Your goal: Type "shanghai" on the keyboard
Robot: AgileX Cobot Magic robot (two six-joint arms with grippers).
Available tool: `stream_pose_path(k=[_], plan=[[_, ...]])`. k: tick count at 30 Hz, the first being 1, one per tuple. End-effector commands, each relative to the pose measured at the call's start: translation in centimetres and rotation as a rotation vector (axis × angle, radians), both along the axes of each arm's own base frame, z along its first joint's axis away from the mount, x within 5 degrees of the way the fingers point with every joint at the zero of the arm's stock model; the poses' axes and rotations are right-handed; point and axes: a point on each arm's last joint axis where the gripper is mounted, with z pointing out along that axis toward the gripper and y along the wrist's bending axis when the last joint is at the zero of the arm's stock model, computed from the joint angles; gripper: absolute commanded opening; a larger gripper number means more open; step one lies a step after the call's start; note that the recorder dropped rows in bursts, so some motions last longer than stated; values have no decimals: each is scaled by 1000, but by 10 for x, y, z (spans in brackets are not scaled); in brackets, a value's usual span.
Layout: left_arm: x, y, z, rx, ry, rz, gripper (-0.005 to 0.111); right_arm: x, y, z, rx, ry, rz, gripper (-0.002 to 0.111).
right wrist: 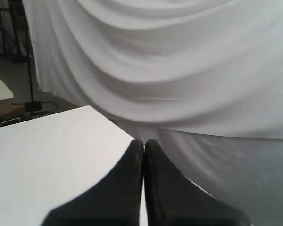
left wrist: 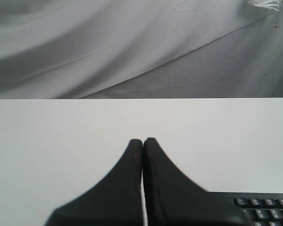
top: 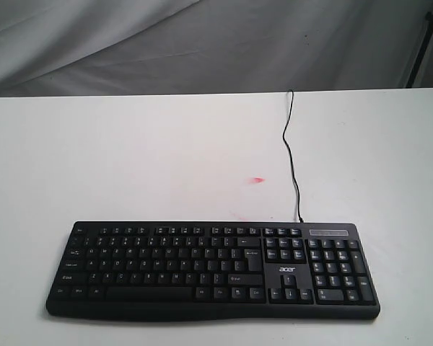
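Observation:
The wide black keyboard (top: 213, 270) with white legends, a number pad and an "acer" logo lies along the near edge of the white table in the exterior view. Its thin black cable (top: 292, 155) runs back toward the far edge. Neither arm shows in that view. In the left wrist view my left gripper (left wrist: 143, 141) is shut and empty above bare table, with a corner of the keyboard (left wrist: 266, 207) beside it. In the right wrist view my right gripper (right wrist: 144, 142) is shut and empty, near the table's corner.
A small red mark (top: 257, 179) stains the white table (top: 130, 158) behind the keyboard. Grey draped cloth (top: 202, 43) hangs behind the table. A dark stand (top: 424, 43) rises at the back right.

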Motion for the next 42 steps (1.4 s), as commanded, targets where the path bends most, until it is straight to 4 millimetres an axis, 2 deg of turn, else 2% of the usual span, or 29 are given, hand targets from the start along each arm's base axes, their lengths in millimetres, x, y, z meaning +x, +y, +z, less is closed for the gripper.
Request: stream_pose_path(k=[1,2,4,7,9,12,17,21,26,31,36,42], plan=[[0,0,0,-5,1,-4,1,-23,-28,13,6,27,-115,0],[0,0,0,-5,1,-4,1,-35,-40,16,-6,42,-165,0],[0,0,0,-5,1,-4,1,-47,-50,18,0,41,-223,0],[0,0,0,-5,1,-4,1,-71,-63,10,1,9,-302,0],[0,0,0,-5,1,-4,1,-87,-70,-2,-3,-29,-349,0],[0,0,0,-5,1,-4,1,-115,-77,-36,12,-52,-393,0],[0,0,0,-5,1,-4,1,-159,-87,-68,43,-207,-478,0],[0,0,0,-5,1,-4,1,-186,-94,-91,60,-288,-568,0],[0,0,0,-5,1,-4,1,-192,-96,-123,62,-213,-598,0],[0,0,0,-5,1,-4,1,-193,-96,-147,21,-181,-604,0],[0,0,0,-5,1,-4,1,-191,-96,-189,32,-183,-606,0],[0,0,0,-5,1,-4,1,-187,-96,-207,32,-121,-607,0]])
